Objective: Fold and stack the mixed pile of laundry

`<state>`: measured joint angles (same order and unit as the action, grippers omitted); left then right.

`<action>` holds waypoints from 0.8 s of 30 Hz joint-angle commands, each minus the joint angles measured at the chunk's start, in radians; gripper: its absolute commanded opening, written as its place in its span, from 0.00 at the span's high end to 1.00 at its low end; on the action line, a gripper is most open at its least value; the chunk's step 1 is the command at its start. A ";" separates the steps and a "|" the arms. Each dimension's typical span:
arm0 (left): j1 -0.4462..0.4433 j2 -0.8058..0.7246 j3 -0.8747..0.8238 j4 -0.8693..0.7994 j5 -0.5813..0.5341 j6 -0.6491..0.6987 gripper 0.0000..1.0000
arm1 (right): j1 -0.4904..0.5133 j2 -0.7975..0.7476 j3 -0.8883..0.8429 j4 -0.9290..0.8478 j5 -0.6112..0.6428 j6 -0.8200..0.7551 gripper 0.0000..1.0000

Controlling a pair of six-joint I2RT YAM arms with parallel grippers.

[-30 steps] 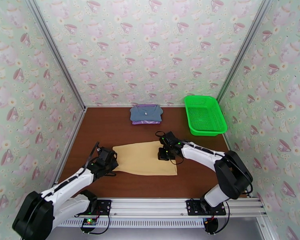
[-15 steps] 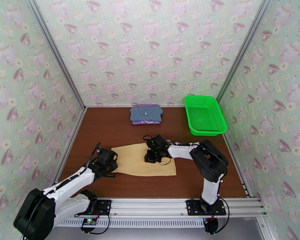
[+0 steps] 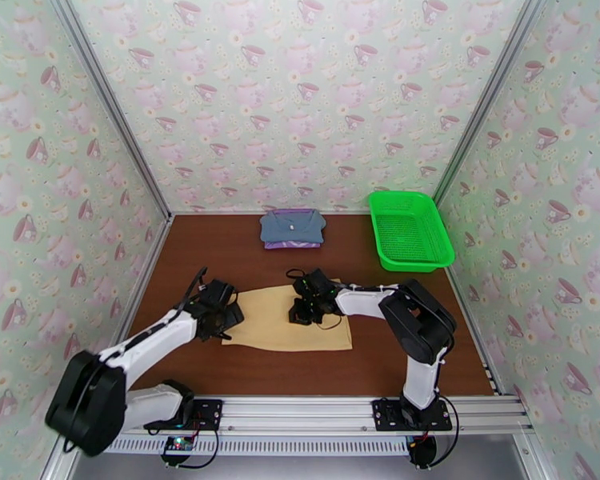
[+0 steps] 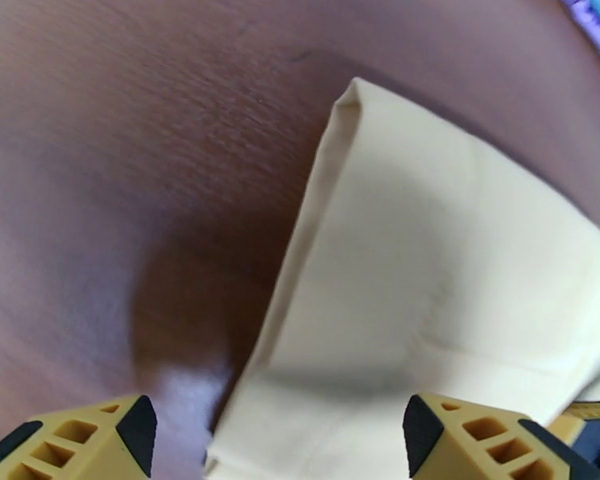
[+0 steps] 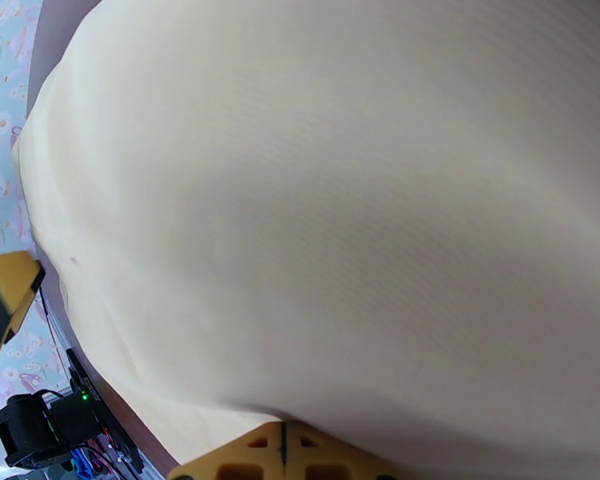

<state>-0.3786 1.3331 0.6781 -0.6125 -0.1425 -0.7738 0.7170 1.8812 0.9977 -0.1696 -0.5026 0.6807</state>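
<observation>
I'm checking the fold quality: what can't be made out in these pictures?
- Lilac garment: top view, mostly covered by the blue-grey garment.
- Middle of the tan garment: top view, hidden under the right gripper.
- Its far edges: right wrist view, cut off by the frame.

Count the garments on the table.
3. The tan garment lies flat at the centre. The blue-grey one sits folded at the back, atop the purple one. Others could be hidden within that stack.
</observation>
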 commanded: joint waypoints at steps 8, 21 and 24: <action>0.009 0.285 0.154 0.022 0.200 0.194 0.21 | -0.002 0.032 -0.001 -0.040 0.023 0.005 1.00; -0.065 0.498 0.099 0.138 0.186 0.125 0.85 | -0.002 0.025 -0.022 -0.034 0.013 0.005 1.00; -0.081 0.493 0.104 0.135 0.164 0.111 1.00 | -0.001 0.025 -0.037 -0.016 0.017 0.013 1.00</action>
<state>-0.4332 1.6596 0.8745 -0.5613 -0.0525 -0.6353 0.7170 1.8816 0.9928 -0.1646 -0.5060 0.6811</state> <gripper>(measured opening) 0.075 0.064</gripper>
